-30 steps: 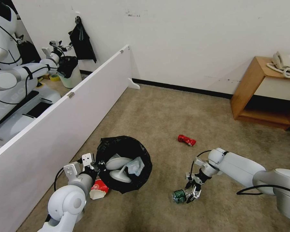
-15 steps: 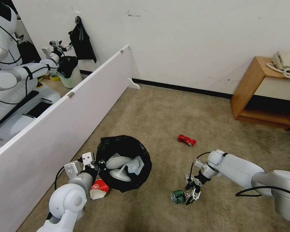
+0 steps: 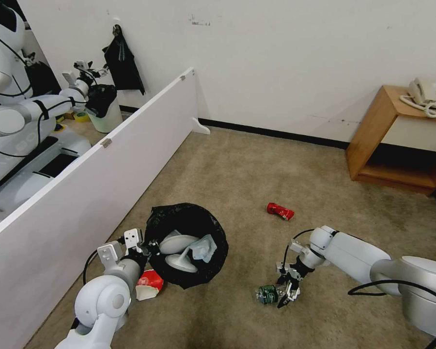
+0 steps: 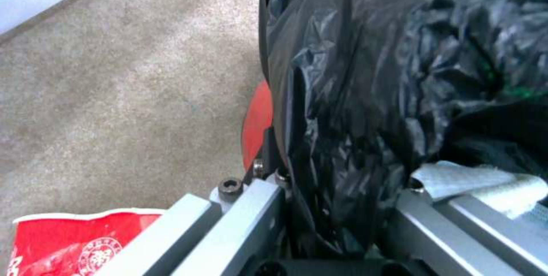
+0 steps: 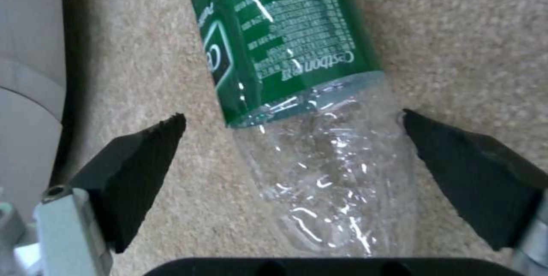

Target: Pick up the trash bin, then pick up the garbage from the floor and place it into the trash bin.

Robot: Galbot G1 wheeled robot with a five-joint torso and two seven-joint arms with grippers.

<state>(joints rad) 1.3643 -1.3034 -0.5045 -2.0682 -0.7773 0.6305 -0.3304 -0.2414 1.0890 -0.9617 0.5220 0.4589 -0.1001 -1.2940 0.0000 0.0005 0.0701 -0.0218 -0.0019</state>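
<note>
The trash bin (image 3: pixel 198 223), lined with a black bag, is tilted above the carpet, and my left gripper (image 3: pixel 143 249) is shut on its rim. Close up, the left gripper (image 4: pixel 337 212) pinches the black bag (image 4: pixel 371 96) over the red body (image 4: pixel 257 126). White slippers (image 3: pixel 179 252) and a light blue cloth (image 3: pixel 203 248) lie inside. A green-labelled clear bottle (image 3: pixel 267 293) lies on the floor between the open fingers of my right gripper (image 3: pixel 286 290). Its fingertips (image 5: pixel 143 156) flank the bottle (image 5: pixel 308 96) without touching. A red-white paper cup (image 3: pixel 147 285) lies under the bin. A red can (image 3: pixel 280 211) lies farther off.
A long white partition board (image 3: pixel 97 169) runs along the left, with another robot (image 3: pixel 14 116) and a white bin (image 3: pixel 104 116) behind it. A wooden side table (image 3: pixel 397 140) with a phone stands at the right wall. Open carpet lies between.
My right gripper has come slightly lower and leftward, closing in around the bottle. The left arm and bin have barely moved.
</note>
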